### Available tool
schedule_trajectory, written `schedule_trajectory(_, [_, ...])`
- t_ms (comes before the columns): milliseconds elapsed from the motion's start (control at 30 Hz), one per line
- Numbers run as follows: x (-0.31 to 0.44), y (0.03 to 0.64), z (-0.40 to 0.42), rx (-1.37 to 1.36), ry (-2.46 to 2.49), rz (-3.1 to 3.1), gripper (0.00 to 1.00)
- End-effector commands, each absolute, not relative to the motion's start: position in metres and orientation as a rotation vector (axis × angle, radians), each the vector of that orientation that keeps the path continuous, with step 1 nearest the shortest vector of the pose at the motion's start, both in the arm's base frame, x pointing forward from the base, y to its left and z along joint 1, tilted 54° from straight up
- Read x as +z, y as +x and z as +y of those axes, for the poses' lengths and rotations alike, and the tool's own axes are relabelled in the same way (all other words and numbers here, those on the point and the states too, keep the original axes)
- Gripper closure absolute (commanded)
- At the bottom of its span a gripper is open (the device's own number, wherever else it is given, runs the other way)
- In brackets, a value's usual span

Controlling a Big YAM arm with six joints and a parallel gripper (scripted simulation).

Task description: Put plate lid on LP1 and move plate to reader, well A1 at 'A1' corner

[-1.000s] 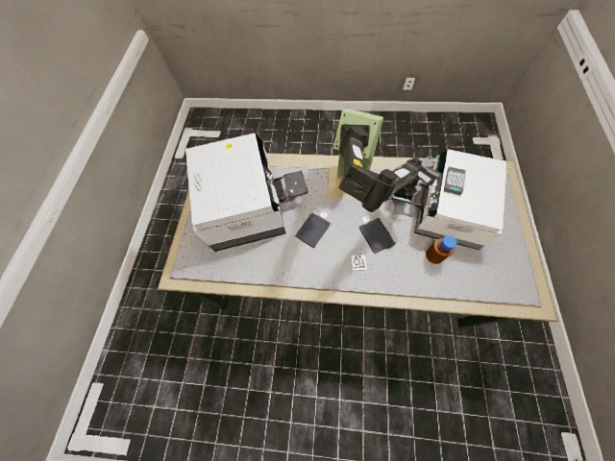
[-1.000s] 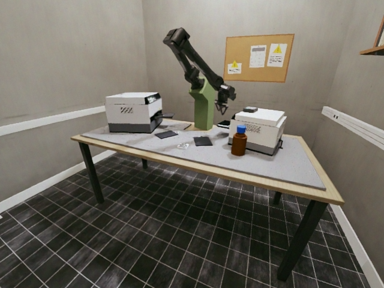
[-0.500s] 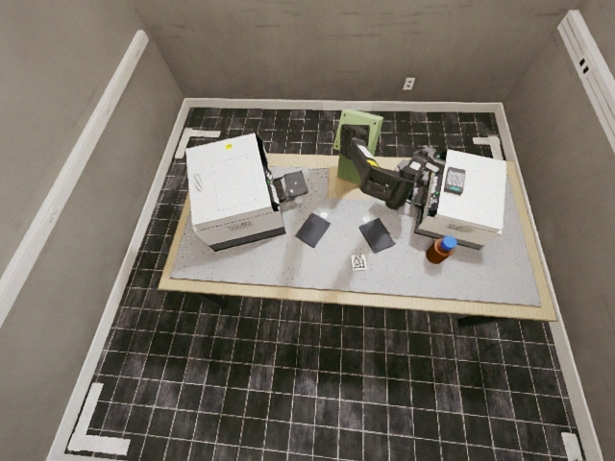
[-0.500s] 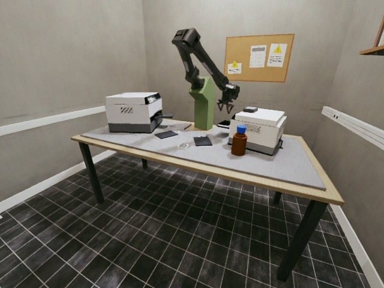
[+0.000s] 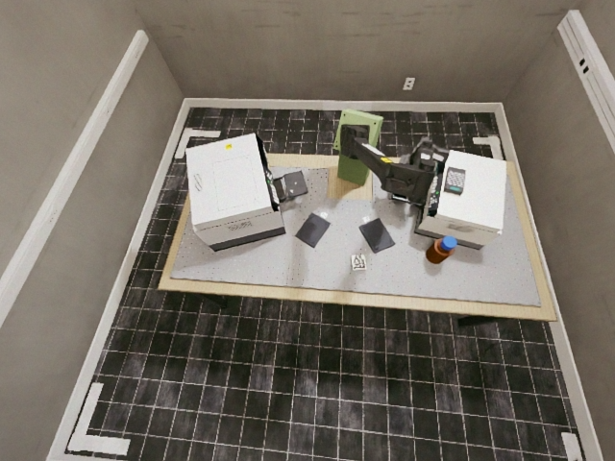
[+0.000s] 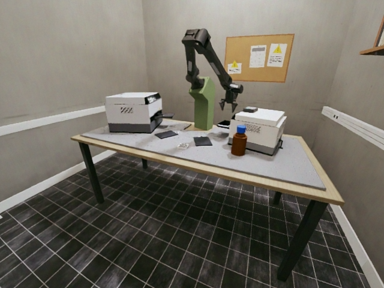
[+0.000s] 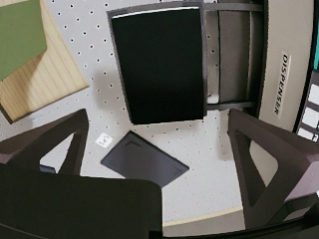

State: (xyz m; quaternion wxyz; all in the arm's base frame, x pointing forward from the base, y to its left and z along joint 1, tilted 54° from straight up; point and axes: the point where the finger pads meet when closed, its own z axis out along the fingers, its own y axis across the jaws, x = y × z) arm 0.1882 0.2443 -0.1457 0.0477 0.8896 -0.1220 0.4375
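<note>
A robot arm reaches from a green pedestal at the middle of the counter's back edge toward the dispenser, a white unit near the short edge at right in the top view. Its gripper is wide open, fingers pointing down with nothing between them, above the counter on the dispenser's inner side. The dark plate lies flat on the dispenser's stage, jutting toward the pedestal; whether the lid is on it cannot be told from its black top.

Near the opposite short edge sits the second white unit, the reader, its dark stage extending inward toward the pedestal. Between the two machines, two dark bench positions rest flat and well apart, the reader-side pad and the dispenser-side pad, their small labels too blurred to read.

A patterned white tile lies closer to the front edge. The blue-capped brown bottle stands upright beside the dispenser, on its front-edge side. Atop the dispenser rests a small keypad device.

The arm swings toward the dispenser; its raised elbow shifts the same way, and the claw now appears turned, its fingers more widely separated in exterior view.
</note>
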Motion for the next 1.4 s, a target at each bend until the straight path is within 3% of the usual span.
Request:
schedule_trajectory(0, [-0.145,0.184,0.251,1.331,2.731,-0.313,0.00])
schedule_trajectory(1367, [-0.143,0.193,0.246,1.338,2.701,-0.250,0.00])
